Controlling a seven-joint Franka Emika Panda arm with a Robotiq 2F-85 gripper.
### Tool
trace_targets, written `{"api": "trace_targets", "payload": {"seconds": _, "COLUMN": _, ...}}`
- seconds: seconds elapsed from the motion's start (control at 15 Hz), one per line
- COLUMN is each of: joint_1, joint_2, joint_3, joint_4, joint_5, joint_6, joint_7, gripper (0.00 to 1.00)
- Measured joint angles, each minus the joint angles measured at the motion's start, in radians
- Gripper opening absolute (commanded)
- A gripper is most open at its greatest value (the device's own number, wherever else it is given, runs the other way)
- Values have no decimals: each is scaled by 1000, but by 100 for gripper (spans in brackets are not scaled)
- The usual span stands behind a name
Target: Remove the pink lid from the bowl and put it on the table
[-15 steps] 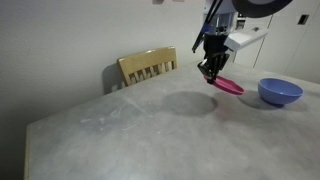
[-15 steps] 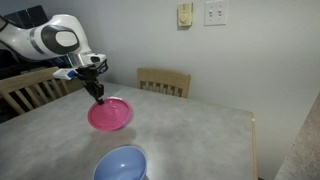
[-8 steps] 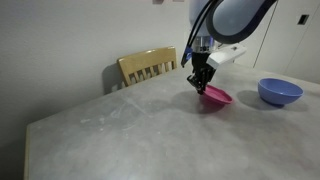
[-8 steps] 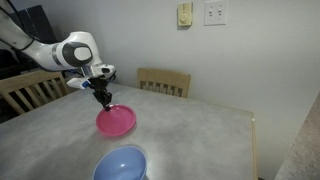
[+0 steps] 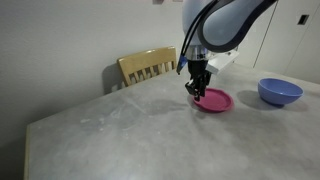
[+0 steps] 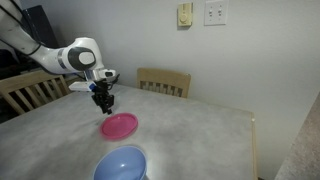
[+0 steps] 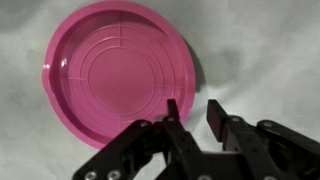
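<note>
The pink lid (image 5: 215, 100) lies flat on the grey table (image 5: 120, 140), well apart from the lavender-blue bowl (image 5: 280, 92). Both also show in the other exterior view: the lid (image 6: 119, 125) and the uncovered bowl (image 6: 120, 164) at the front edge. My gripper (image 5: 198, 92) hangs just above the lid's rim on the chair side, also seen from the other exterior view (image 6: 104, 103). In the wrist view the gripper (image 7: 192, 112) is open. One finger stands over the rim of the lid (image 7: 115, 75), the other over bare table (image 7: 265, 50). Nothing is between them.
A wooden slat-back chair (image 5: 148, 66) stands behind the table near the wall, also visible in the other exterior view (image 6: 165, 80). A second chair (image 6: 25, 90) stands at the table's side below the arm. Wall switches (image 6: 215, 12) are on the wall.
The gripper lowered the tilted lid flat onto the table and let go. The jaws now stand apart.
</note>
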Motion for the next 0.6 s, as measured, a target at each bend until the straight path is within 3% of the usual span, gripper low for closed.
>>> {"api": "trace_targets", "payload": {"seconds": 0.27, "joint_1": -2, "joint_2": -24, "joint_3": 11, "joint_4": -3, "joint_5": 23, "joint_6": 0, "joint_7": -45, "gripper": 96}}
{"api": "trace_targets", "payload": {"seconds": 0.6, "joint_1": -21, "joint_2": -163, "joint_3": 21, "joint_4": -85, "joint_5": 108, "joint_6": 0, "joint_7": -90, "gripper": 100}}
